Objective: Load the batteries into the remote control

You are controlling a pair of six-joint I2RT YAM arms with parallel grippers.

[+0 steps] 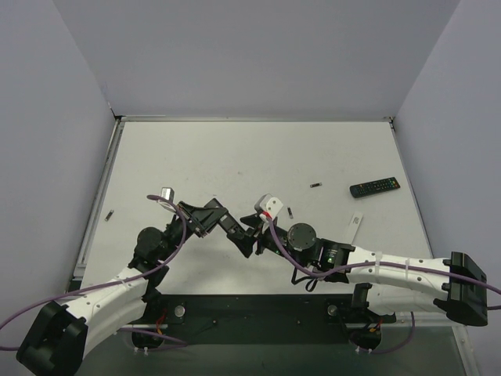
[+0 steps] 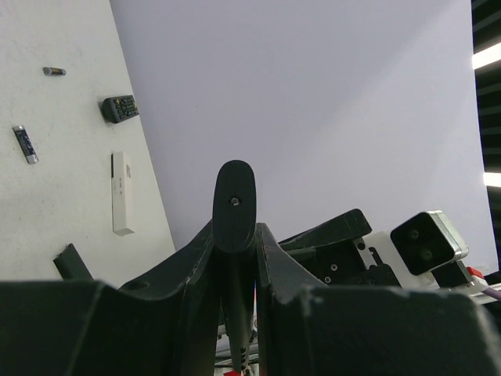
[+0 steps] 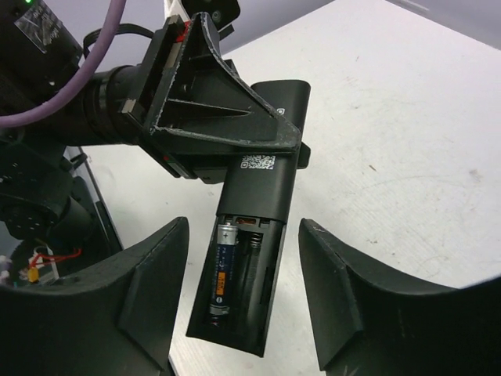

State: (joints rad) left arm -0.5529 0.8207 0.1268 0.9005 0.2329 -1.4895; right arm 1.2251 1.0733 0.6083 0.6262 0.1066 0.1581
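The remote control [image 3: 262,205] was a slim black bar with its back cover off. A white code sticker sat above the open bay. One battery [image 3: 222,270], dark with a blue and orange label and a pale metal tip, lay in the left slot. The slot beside it showed only a bare spring.

My left hand [image 3: 270,160] was clamped across the remote nearer the end away from the bay, holding it up off the table [image 1: 235,157]. My right hand [image 3: 244,294] stood with its jaws apart, one on each side of the bay end and neither touching the casing. In the right wrist view the left hand's triangular finger covered part of the remote's upper end.

In the overhead view a loose battery [image 1: 315,185] lay on the table at about 1 o'clock from the two hands. A second loose battery [image 1: 290,211] lay just beside them at 2 o'clock. A second black remote [image 1: 374,187] rested further out at 2 o'clock, with a slim white piece [image 1: 356,223] near it at 3 o'clock. A small dark sliver [image 1: 109,214] lay by the table's rim at 9 o'clock, possibly another battery, though it was too small for me to say.

In the right wrist view the remote's long axis ran from 1 o'clock to 7 o'clock. The open bay was at the 7 o'clock end, facing up.
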